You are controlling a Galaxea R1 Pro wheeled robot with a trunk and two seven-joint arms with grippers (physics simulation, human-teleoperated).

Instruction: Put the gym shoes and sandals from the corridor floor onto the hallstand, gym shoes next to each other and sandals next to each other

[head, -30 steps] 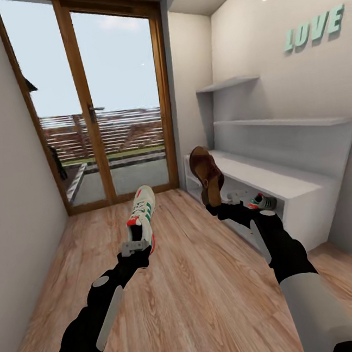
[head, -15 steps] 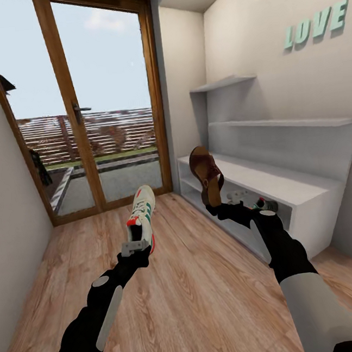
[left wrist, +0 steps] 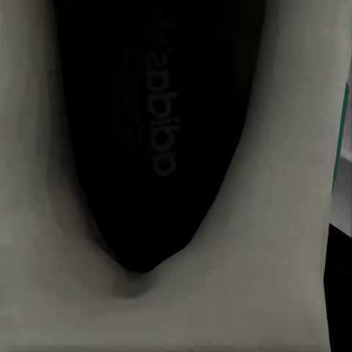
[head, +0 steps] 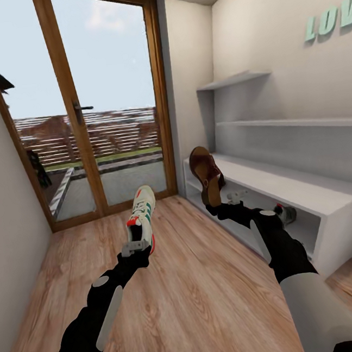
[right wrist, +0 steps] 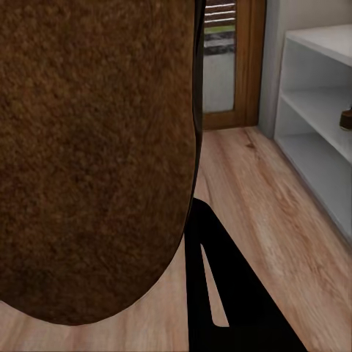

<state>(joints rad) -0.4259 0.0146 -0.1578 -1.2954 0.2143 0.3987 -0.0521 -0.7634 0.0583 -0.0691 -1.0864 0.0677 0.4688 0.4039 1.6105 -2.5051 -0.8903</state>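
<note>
Sitting inside hallstand [head: 320, 198] lower shelf, gym shoe [head: 286, 214]

The floor [head: 199, 282] is matt wood plank with clear grain. The shoe rack [head: 287, 196] looks like smooth white painted board. Beside the rack, the sandal [head: 206, 173] is brown leather with a rough, suede-like sole [right wrist: 88, 147]. The sneaker [head: 141, 215] looks like matt white cloth.

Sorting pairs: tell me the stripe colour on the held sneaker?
Green stripes on the sneaker, best in the head view.
</note>
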